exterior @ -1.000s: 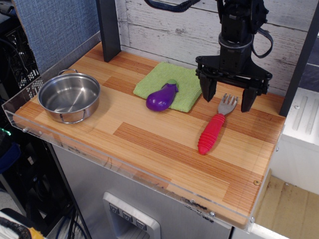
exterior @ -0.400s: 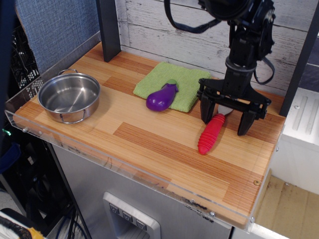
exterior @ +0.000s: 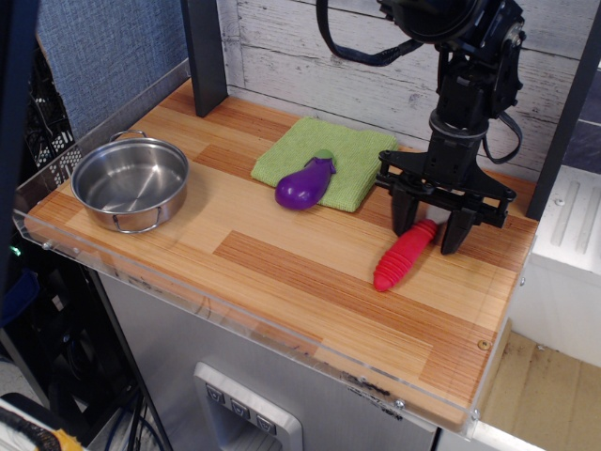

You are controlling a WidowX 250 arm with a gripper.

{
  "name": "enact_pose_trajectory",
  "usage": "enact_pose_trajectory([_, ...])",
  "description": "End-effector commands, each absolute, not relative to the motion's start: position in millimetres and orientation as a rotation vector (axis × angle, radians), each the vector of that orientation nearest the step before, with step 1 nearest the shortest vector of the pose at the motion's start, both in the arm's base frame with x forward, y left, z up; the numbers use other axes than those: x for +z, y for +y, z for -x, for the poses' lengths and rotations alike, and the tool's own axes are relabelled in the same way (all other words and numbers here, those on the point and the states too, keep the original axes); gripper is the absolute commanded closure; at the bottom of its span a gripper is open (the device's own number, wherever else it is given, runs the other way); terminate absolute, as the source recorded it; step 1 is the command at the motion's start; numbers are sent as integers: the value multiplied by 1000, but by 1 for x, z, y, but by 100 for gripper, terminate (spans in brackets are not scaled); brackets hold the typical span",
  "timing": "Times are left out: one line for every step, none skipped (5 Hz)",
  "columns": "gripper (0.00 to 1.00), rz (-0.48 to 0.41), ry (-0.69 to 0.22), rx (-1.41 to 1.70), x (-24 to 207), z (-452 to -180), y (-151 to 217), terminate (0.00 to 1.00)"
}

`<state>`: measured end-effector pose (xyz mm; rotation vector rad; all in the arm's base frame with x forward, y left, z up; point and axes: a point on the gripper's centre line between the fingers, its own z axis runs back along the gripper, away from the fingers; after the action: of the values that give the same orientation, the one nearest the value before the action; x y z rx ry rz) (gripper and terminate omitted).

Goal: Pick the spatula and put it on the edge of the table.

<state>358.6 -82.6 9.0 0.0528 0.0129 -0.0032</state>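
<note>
The spatula [exterior: 398, 259] lies on the table [exterior: 282, 272] at the right, its ribbed red handle pointing toward the front. Its grey pronged head is hidden behind the gripper. My gripper [exterior: 428, 227] is down at table level over the upper end of the handle. One black finger stands on each side of the handle, and the right one is still clear of it. The spatula rests on the wood.
A green cloth [exterior: 324, 155] lies at the back middle with a purple toy eggplant [exterior: 305, 183] on its front edge. A steel pot [exterior: 130, 183] stands at the left. A clear acrylic rim [exterior: 235, 324] runs along the front edge. Dark posts stand at the back left and right.
My gripper has come down from above the spatula's head to table level, and its fingers have narrowed around the upper handle. The handle's top end has shifted slightly right.
</note>
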Motion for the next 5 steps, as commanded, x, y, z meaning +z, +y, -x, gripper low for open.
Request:
enact_pose_trajectory([100,-33,-37,-41,35,-363,-91,0])
enact_pose_trajectory([100,1,-64,-28,57,-361,-93,0])
enact_pose_trajectory([100,22,-92,-30,80,-352,-85,0])
enact_pose_trajectory([100,24,-129,-19,93,-337,-55,0])
enact_pose_trajectory([100,10,-135,14,89,-320,-9,0])
